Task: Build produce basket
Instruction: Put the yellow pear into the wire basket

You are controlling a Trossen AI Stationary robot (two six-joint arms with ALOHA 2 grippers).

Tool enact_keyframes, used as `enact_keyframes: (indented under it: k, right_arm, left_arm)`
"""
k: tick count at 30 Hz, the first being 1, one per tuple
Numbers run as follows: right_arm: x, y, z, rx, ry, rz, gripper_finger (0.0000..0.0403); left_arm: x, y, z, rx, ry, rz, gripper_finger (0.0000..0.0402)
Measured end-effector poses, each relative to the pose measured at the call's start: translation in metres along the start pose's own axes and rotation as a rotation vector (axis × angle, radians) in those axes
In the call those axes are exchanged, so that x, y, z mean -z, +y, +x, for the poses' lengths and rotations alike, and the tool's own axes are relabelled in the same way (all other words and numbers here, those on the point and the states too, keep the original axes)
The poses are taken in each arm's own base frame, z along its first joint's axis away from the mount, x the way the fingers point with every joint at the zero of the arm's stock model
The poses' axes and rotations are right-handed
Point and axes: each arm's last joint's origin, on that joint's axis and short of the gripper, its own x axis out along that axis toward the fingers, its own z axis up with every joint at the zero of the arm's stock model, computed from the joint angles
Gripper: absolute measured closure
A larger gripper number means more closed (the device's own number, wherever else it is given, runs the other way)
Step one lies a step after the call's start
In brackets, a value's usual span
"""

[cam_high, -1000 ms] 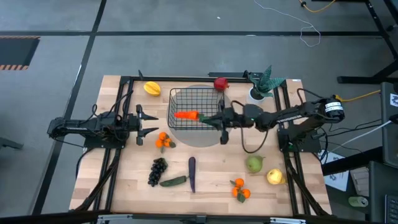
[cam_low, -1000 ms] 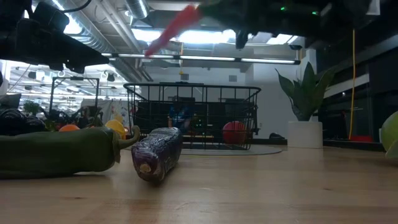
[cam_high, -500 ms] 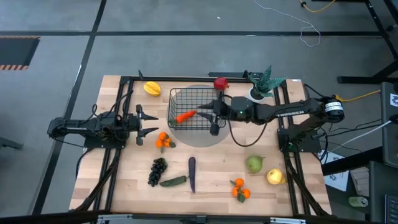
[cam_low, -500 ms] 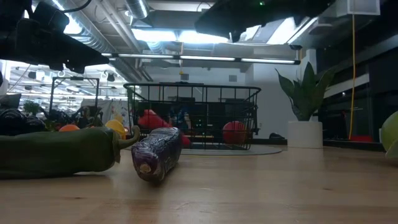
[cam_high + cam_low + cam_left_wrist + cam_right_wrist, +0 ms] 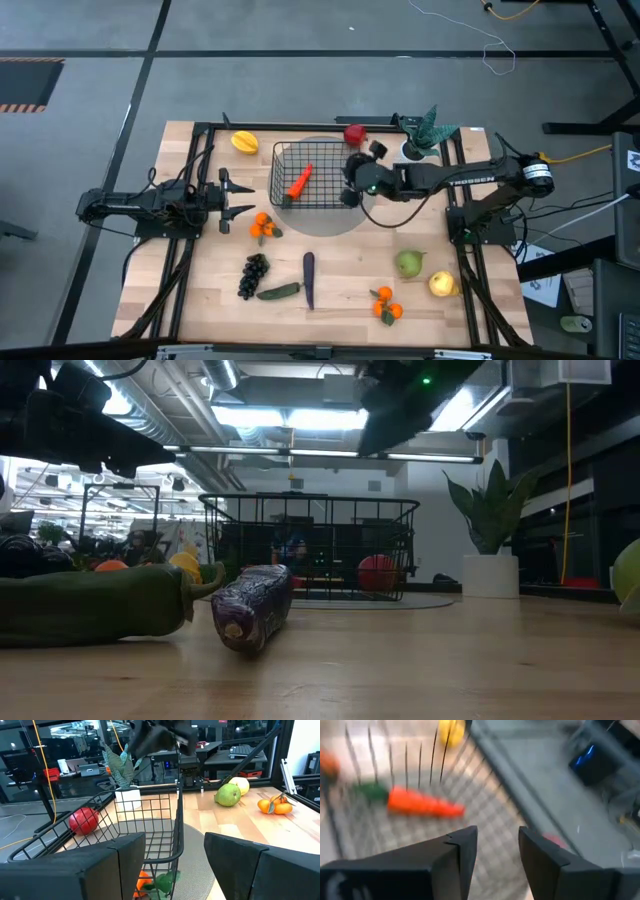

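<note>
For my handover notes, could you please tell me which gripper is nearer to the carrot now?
The left. The right gripper hovers at the basket's right edge, farther from the carrot lying inside. The left gripper waits outside the basket's left side, nearer to it.

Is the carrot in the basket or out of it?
In. The carrot lies on the floor of the basket, inside the wire walls. The right claw is open, apart from it, at the basket's edge.

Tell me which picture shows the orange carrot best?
The high view: the carrot lies whole inside the basket. The right wrist view shows it blurred beyond the open right gripper. The left wrist view catches only its leafy end; the low view barely shows it.
</note>
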Motion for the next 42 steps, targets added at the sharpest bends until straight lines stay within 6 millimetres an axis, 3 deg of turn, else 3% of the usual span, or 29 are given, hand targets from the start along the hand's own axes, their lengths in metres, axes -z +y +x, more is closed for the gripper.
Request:
enact_keyframes:
  k: [5, 13, 21, 29, 34, 39, 42]
  right_arm:
    - [0.016, 0.006, -0.022, -0.152, 0.287, 0.005, 0.0262]
    - [0.059, 0.017, -0.056, -0.329, 0.815, 0.035, 0.0262]
    - [0.097, 0.032, -0.096, -0.106, 1.122, 0.158, 0.0262]
    - [0.138, 0.061, -0.140, -0.045, 1.486, 0.303, 0.0262]
    - [0.148, 0.077, -0.165, -0.013, 1.577, 0.375, 0.0262]
    - [0.154, 0.100, -0.182, -0.164, 1.526, 0.426, 0.0262]
    - [0.159, 0.106, -0.191, -0.154, 1.523, 0.443, 0.0262]
  left_arm:
    - [0.000, 0.000, 0.000, 0.000, 0.000, 0.000, 0.0207]
    - [0.000, 0.000, 0.000, 0.000, 0.000, -0.003, 0.0207]
    - [0.000, 0.000, 0.000, 0.000, 0.000, -0.021, 0.0207]
    - [0.000, 0.000, 0.000, 0.000, 0.000, -0.024, 0.0207]
    - [0.000, 0.000, 0.000, 0.000, -0.001, -0.025, 0.0207]
    - [0.000, 0.000, 0.000, 0.000, -0.001, -0.025, 0.0207]
    - [0.000, 0.000, 0.000, 0.000, -0.001, -0.027, 0.0207]
